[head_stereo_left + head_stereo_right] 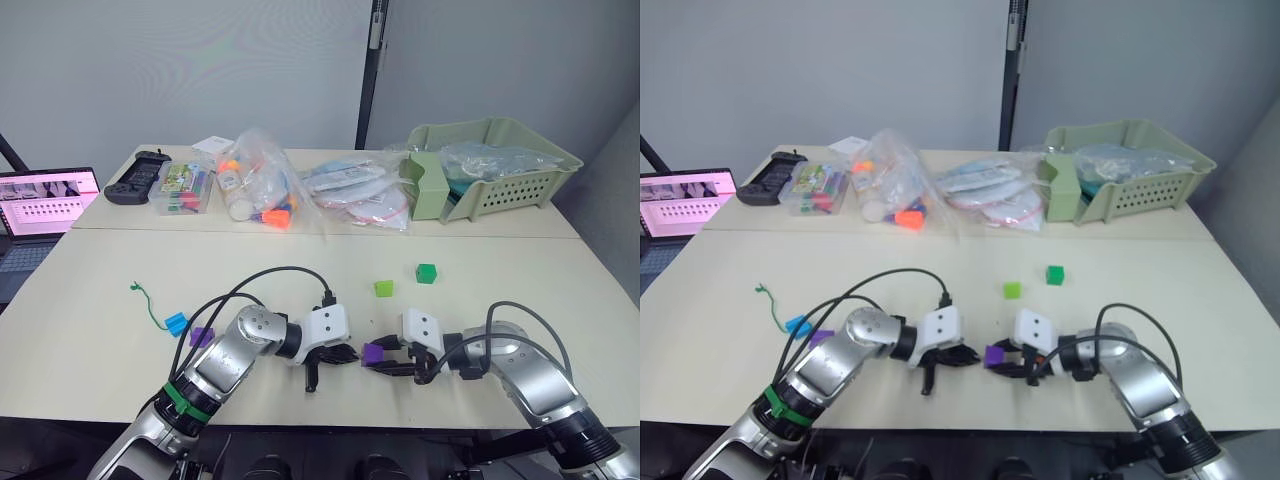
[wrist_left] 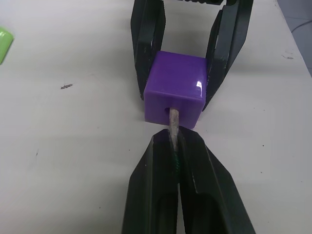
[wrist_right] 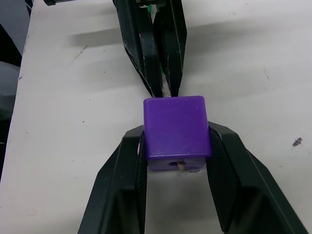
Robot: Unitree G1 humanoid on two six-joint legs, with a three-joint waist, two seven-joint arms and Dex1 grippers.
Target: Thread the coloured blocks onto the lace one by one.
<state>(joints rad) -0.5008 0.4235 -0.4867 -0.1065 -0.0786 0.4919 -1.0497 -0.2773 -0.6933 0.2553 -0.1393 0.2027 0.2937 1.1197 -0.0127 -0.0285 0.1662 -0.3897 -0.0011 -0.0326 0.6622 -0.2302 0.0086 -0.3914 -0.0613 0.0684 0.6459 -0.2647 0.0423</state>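
The left gripper point(image 2: 171, 146) has its two black fingers pinched narrow on the stiff pale tip of the thin green lace point(image 2: 172, 122), which juts straight out beyond the fingertips. Directly ahead of them, the right gripper point(image 3: 175, 141) clamps a small glossy purple plastic cube point(image 2: 174, 87) between its fingers, one finger on each side face, just above the pale bench point(image 2: 73, 146). The lace tip sits in the round hole of the cube's face nearest the left fingers; in the right wrist view a pale end point(image 3: 181, 165) seems to show at the hole on the far face, so the tip probably reaches through. The tip's long axis runs along the line from one gripper to the other, in line with the hole. Further out, a blue cube point(image 1: 176, 323) and a second purple cube point(image 1: 201, 336) lie beside the left arm, near the lace's trailing end point(image 1: 148, 300); a light green cube point(image 1: 384, 288) and a dark green cube point(image 1: 427, 273) lie apart beyond the grippers.
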